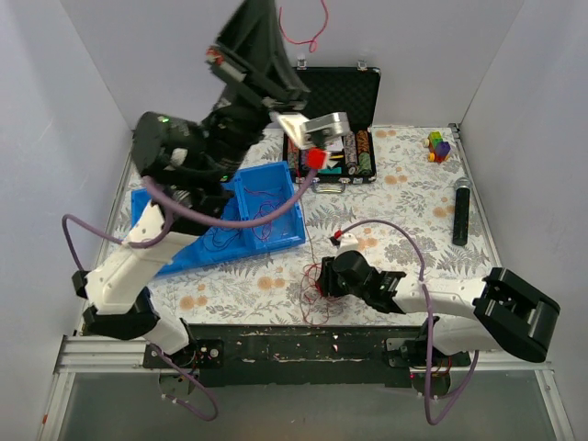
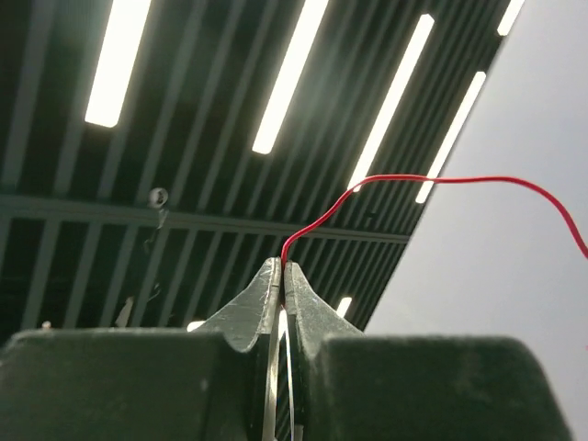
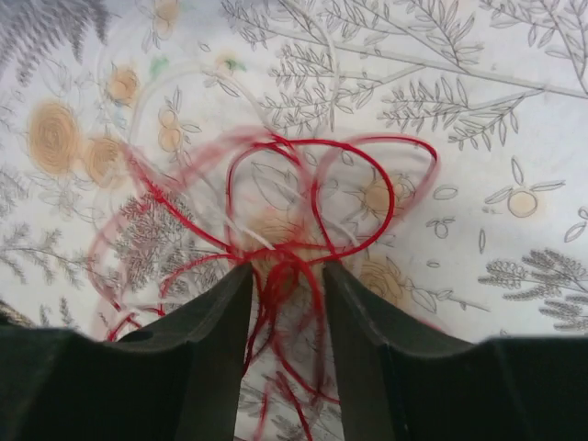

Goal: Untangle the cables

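A thin red cable curves out of my left gripper, whose jaws are pressed shut on it. That arm is raised high, and the red cable hangs in a loop by the top edge of the top view. A tangle of red cables lies on the floral cloth near the front edge. My right gripper sits low over it. In the right wrist view the red tangle, with a white strand in it, runs between the parted jaws of my right gripper, which do not clamp it.
A blue bin at the left holds more thin cables. An open black case stands at the back. Coloured blocks and a black cylinder lie at the right. A small white part of my right arm shows mid-table.
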Robot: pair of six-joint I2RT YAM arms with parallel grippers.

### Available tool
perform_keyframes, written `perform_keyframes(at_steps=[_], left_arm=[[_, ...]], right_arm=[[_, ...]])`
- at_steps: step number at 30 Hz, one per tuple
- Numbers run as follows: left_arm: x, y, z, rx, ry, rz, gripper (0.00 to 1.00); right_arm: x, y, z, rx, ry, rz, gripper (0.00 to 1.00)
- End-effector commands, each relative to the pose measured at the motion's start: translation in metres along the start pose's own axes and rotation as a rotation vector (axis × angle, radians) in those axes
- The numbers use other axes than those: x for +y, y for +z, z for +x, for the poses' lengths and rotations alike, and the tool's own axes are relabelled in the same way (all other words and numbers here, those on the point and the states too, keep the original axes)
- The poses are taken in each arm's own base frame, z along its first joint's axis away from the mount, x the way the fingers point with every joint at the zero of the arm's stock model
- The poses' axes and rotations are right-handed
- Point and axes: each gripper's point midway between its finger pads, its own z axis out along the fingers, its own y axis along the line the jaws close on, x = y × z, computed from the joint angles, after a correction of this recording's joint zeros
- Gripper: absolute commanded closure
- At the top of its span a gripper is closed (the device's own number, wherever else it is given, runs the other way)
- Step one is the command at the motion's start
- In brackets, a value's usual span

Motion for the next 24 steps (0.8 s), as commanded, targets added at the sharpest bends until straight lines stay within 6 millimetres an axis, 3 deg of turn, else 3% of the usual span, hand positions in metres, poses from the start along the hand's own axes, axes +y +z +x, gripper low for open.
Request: perform_keyframes(at_steps=[1, 5, 8, 11, 12, 13, 15, 19, 24], left_arm=[[0.130, -0.059, 0.058, 0.101, -0.033, -0.312, 1.00], [0.108, -0.068, 0.052, 0.082, -0.034, -0.248, 1.00], [0.114, -0.062, 0.048, 0.079, -0.008, -0.295, 1.00], [0.132, -0.040, 0.054, 0.125, 0.033, -0.354, 1.00], [0.147, -0.038, 0.059, 0.140, 0.048, -0.388, 1.00], [0.151, -0.030, 0.054, 0.117, 0.077, -0.397, 1.00], [0.178, -0.036, 0.049, 0.073, 0.147, -0.467, 1.00], [0.176, -0.048, 0.029, -0.024, 0.194, -0.481, 1.00], [0.202, -0.056, 0.042, 0.028, 0.223, -0.545, 1.00]], right_arm=[[-0.042, -0.015, 0.036, 0.124, -0.009, 0.162, 0.48], [-0.039, -0.023, 0.022, 0.078, 0.024, 0.165, 0.46], [-0.043, -0.028, 0.015, 0.053, 0.026, 0.180, 0.47], [-0.051, -0.030, 0.017, 0.061, 0.022, 0.208, 0.47], [-0.054, -0.031, 0.020, 0.067, 0.021, 0.221, 0.47], [-0.057, -0.031, 0.020, 0.067, 0.023, 0.229, 0.47], [-0.060, -0.032, 0.024, 0.076, 0.027, 0.236, 0.47], [-0.069, -0.034, 0.031, 0.087, 0.031, 0.268, 0.47], [-0.105, -0.046, 0.037, 0.105, 0.059, 0.466, 0.49]])
